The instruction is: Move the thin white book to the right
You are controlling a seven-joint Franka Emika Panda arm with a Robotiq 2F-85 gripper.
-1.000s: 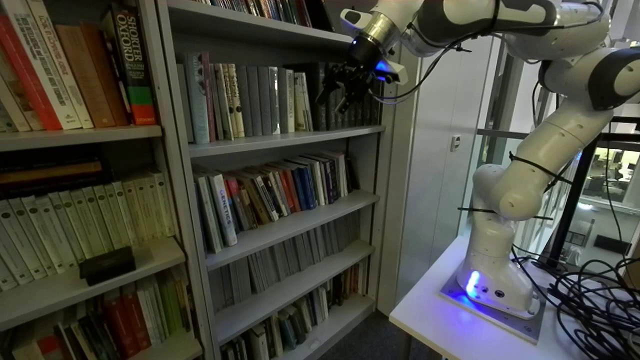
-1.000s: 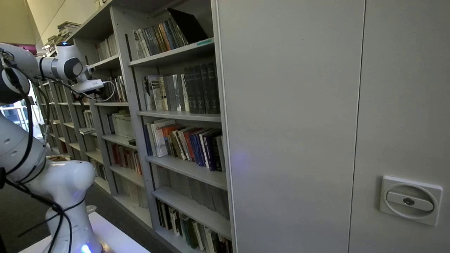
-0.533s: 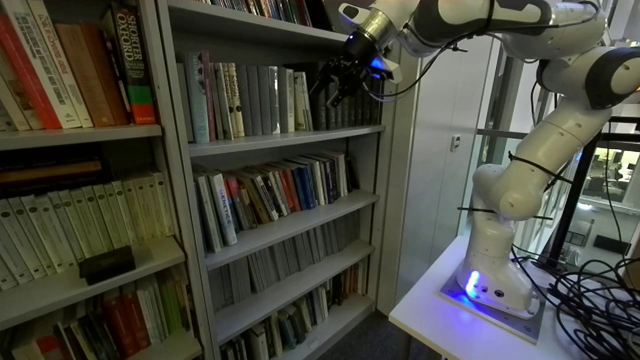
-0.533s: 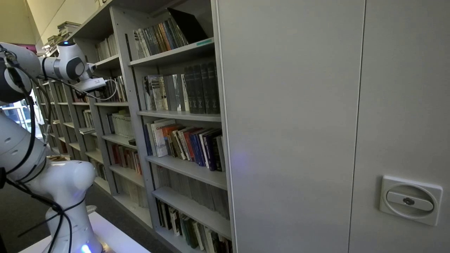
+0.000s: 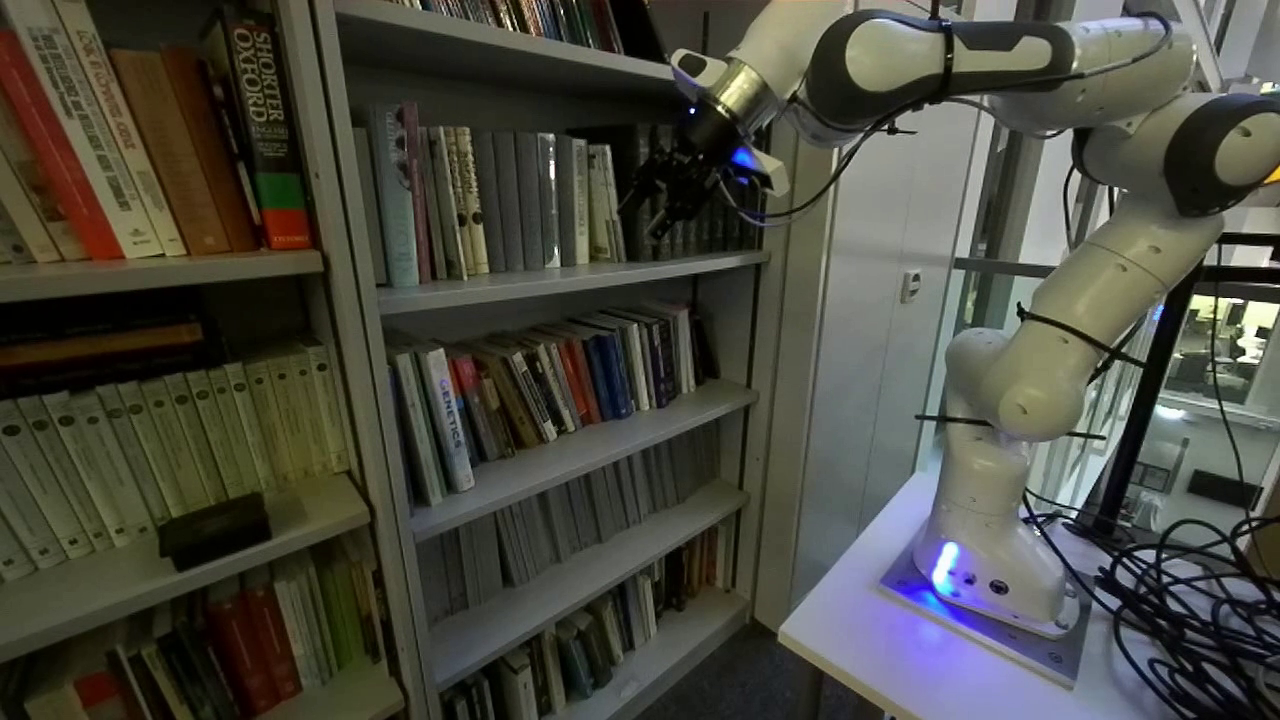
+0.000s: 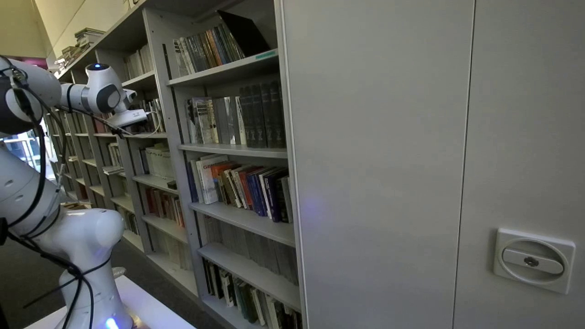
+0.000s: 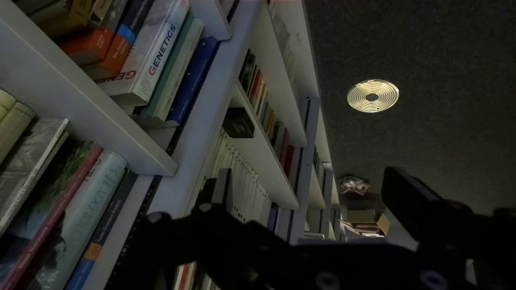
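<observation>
- Far left in an exterior view, a matching set of pale volumes (image 5: pixel 150 460) stands spine to spine, packed so closely that each seems to keep the next upright.
- A black box (image 5: pixel 215 530) lies flat in front of that set; perhaps it is only parked there, since it props nothing that I can make out.
- Further along, on a middle shelf (image 5: pixel 600 445), the Genetics book (image 5: pixel 450 420) tilts, top to the left, seemingly resting its weight on the books beside it.
- The thin white book (image 5: pixel 636 358) is, at a guess, the slim pale spine farther right in that row, just right of a blue book (image 5: pixel 612 375). Other white spines share the row, so I cannot be sure. Hemmed in by neighbours, it would probably need loosening first.
- The gripper (image 7: pixel 308 181) hangs higher, in line with the dark volumes (image 5: pixel 728 235) above that row. Its fingers (image 7: pixel 403 197) are spread wide with nothing held, presumably to leave room for a spine.
- The arm (image 5: pixel 1090 275) arches over from the right, likely to reach the books from its table (image 5: pixel 850 640).
- A metal plate (image 5: pixel 1010 640) sits under its base, probably for steadiness; cables (image 5: pixel 1190 600) lie heaped alongside, perhaps as slack.
</observation>
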